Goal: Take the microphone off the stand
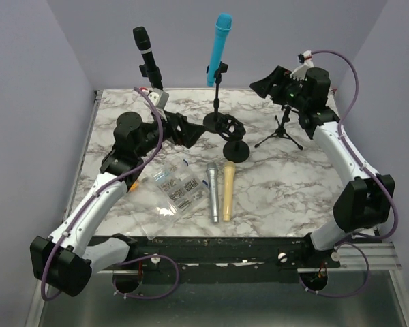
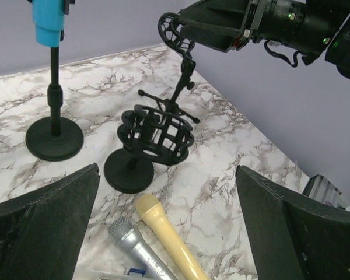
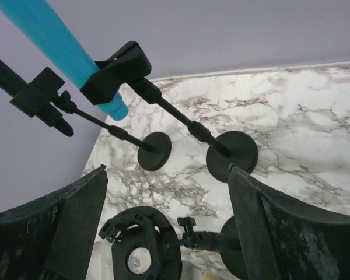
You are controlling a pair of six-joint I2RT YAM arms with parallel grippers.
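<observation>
Approach stage: the left gripper, jaws apart and empty (the right gripper gapes too), must next close on the blue microphone [image 1: 220, 44] clipped in its stand [image 1: 217, 101] at twelve o'clock.

A white desk [image 1: 286, 191] with grey marble veining is seen from above. At its centre a shock-mount stand [image 1: 236, 148] is set on a round base. A round-based stand [image 1: 214, 122] is placed at 12 o'clock, a second round-based stand [image 3: 154, 150] at 11 o'clock and a tripod stand [image 1: 281, 133] at 2 o'clock. At 6 o'clock a silver microphone [image 1: 212, 193] and a gold microphone [image 1: 228, 191] are laid side by side. A clear parts box [image 1: 170, 191] is laid at 8 o'clock.
</observation>
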